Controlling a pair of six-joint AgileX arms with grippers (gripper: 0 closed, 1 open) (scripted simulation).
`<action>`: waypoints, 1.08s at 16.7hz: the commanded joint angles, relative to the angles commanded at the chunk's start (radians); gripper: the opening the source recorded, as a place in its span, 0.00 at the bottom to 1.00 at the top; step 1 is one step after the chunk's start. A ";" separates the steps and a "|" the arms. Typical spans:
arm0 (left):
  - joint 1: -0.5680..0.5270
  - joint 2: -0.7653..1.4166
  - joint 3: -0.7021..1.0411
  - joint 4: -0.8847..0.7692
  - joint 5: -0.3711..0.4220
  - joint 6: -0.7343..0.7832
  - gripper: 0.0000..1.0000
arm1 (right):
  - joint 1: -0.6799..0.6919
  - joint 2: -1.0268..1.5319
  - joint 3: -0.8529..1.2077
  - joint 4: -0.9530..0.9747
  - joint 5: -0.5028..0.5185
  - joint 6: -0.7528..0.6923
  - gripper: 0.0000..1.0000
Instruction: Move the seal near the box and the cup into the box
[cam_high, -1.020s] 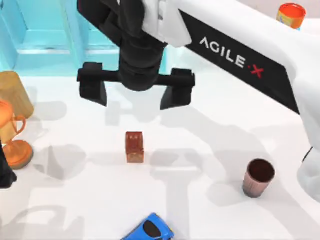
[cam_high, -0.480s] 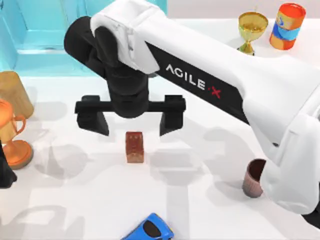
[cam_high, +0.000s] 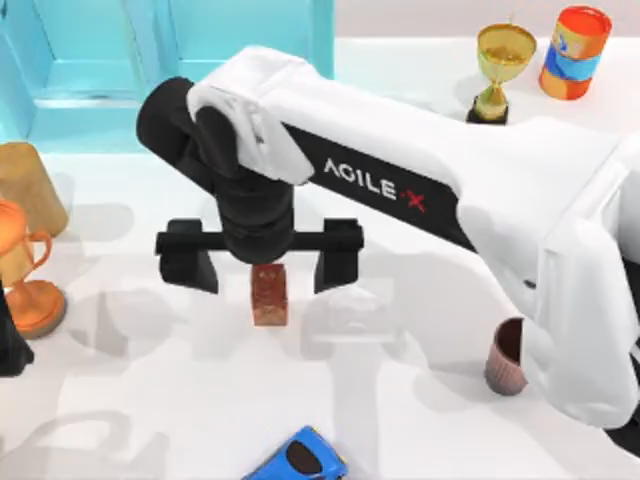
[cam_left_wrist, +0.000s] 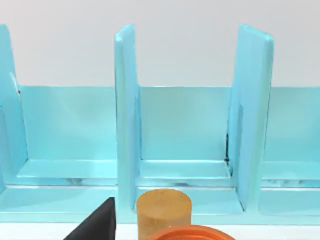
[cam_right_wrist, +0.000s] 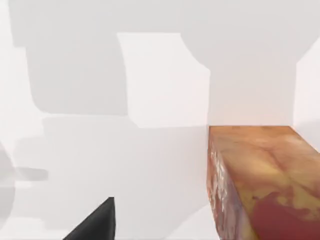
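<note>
- Seal first: the small reddish-brown speckled rectangular block with a rounded top, the seal (cam_high: 268, 295), stands upright on the white counter (cam_high: 400, 420), near the middle of the top view.
- Our right hand (cam_high: 259, 268) hangs right above it with fingers spread wide, one dark finger (cam_high: 188, 268) at the seal's 9 o'clock and the other at its 3 o'clock, neither touching.
- We judge the step in hand to be the descent for the grasp. To do it well, we should keep the block midway between the fingers, go straight down, and close only once the pads are level with its sides.
- In the right wrist view the seal (cam_right_wrist: 262, 182) sits off to one side, so a small sideways correction before closing may be wise.
- The right arm reaches in from 4 o'clock, its white forearm crossing the counter and its wrist bent so the hand points straight down.
- The ribbed brown-pink handleless tumbler, the cup (cam_high: 505, 357), waits at 4 o'clock, partly hidden by the arm.
- The turquoise divided box (cam_high: 60, 120) lies at 11 o'clock, well apart from the seal.
- Our left arm is parked at 9 o'clock; we cannot tell how its hand is set.
</note>
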 joint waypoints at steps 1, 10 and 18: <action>0.000 0.000 0.000 0.000 0.000 0.000 1.00 | -0.001 0.002 -0.037 0.039 0.000 -0.001 1.00; 0.000 0.000 0.000 0.000 0.000 0.000 1.00 | -0.002 0.006 -0.118 0.123 0.000 -0.002 0.85; 0.000 0.000 0.000 0.000 0.000 0.000 1.00 | -0.002 0.006 -0.118 0.123 0.000 -0.002 0.25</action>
